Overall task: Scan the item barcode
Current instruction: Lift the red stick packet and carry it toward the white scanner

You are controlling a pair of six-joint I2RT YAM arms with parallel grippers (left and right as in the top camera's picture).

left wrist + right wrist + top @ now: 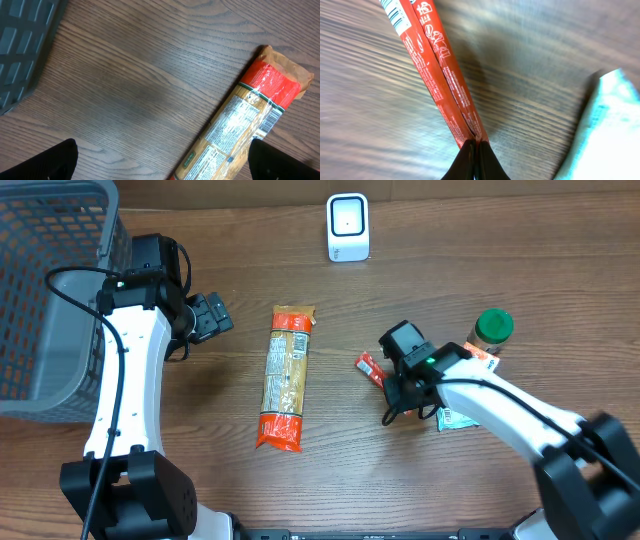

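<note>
Seen from overhead, the red packet point(369, 366) lies a little to the 3 o'clock side of the counter's point(480, 250) middle, its long axis running from 10 to 4 o'clock. The right tool point(386, 383) sits at the packet's 4 o'clock end. Its wrist camera shows the two dark fingers point(485, 162) pressed together, pinching the very tip of the packet's seam. In that close view the packet stretches away toward 11 o'clock, with a barcode point(396, 14) printed near its far end (only part of it falls inside the picture). Whether the packet is resting on the wood or raised off it cannot be told.

The white scanner point(347, 226) stands at 12 o'clock on the counter, well apart from the packet.

The left tool point(212, 315) hangs at about 9 o'clock with its fingers point(50, 162) spread wide and nothing between them. Its camera looks down on bare wood and the end of a long pasta pack point(285, 377), which lies in the middle of the counter. A grey basket point(55, 290) fills the 10 o'clock corner. A green-lidded jar point(492, 330) stands at 2 o'clock from the right tool, and a pale blue packet point(455, 419) lies at its 4 o'clock.
</note>
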